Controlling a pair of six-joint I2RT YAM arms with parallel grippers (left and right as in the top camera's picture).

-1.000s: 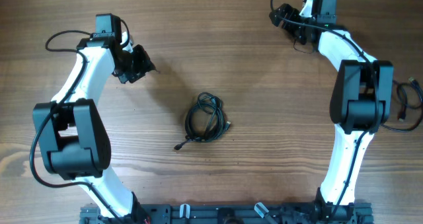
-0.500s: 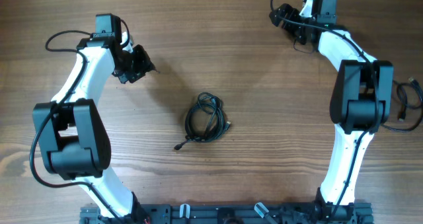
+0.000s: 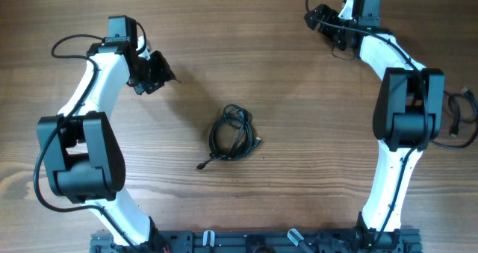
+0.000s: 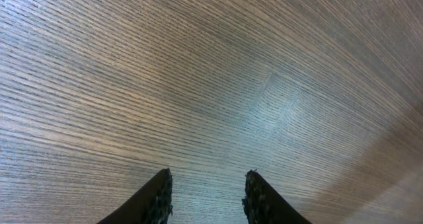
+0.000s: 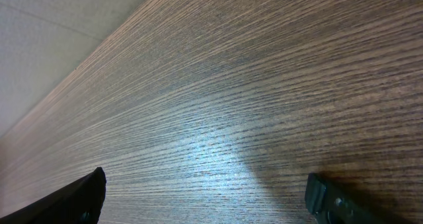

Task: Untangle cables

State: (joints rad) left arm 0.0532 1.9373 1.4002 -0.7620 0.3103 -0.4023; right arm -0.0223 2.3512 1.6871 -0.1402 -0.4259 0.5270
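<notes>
Nothing has shifted since a second ago - both arms are parked where they were, so the untangling hasn't begun. Over on the left, the left hand (image 3: 153, 72) hovers above bare desk (image 3: 299, 178), pointing in towards the middle, its jaws partly apart with nothing between them. In the centre, the cables (image 3: 233, 132) lie in one tight black coil, a plug end trailing out at the lower left, well apart from both hands. Far right, the right hand (image 3: 325, 22) sits at the back edge - spread wide and empty.

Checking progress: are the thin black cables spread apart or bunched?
Bunched: the thin black cables lie overlapped in one small coil, one plug end trailing.
</notes>
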